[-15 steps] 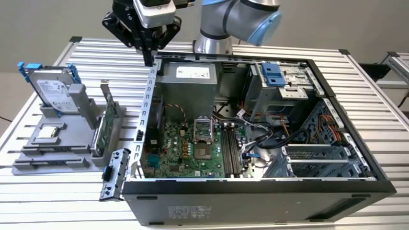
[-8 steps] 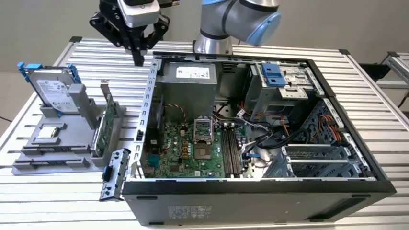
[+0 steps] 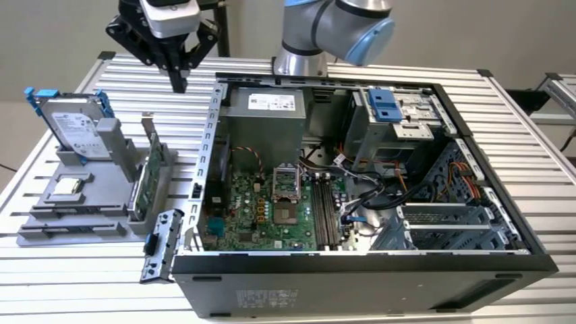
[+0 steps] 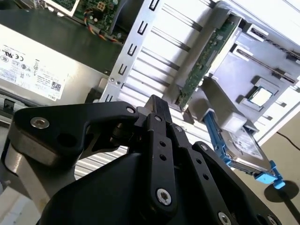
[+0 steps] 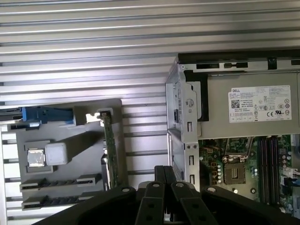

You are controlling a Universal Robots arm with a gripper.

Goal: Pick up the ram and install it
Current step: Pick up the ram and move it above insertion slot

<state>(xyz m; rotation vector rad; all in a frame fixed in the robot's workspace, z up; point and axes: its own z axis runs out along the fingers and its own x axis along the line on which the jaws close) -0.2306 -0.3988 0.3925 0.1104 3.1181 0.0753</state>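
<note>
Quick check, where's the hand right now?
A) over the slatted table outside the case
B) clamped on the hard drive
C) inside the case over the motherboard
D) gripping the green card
A: in the exterior view the hand hangs over the slatted table outside the case, apart from the hard drive and the green card.

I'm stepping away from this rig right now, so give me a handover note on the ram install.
Gripper: fingers shut, holding nothing, hovering over the table between the grey holder and the open case.
Ram: too small to tell whether it lies in the holder or sits in the motherboard slots.
Done: nothing that shows.
Left: pickup and seating, as far as visible.
</note>
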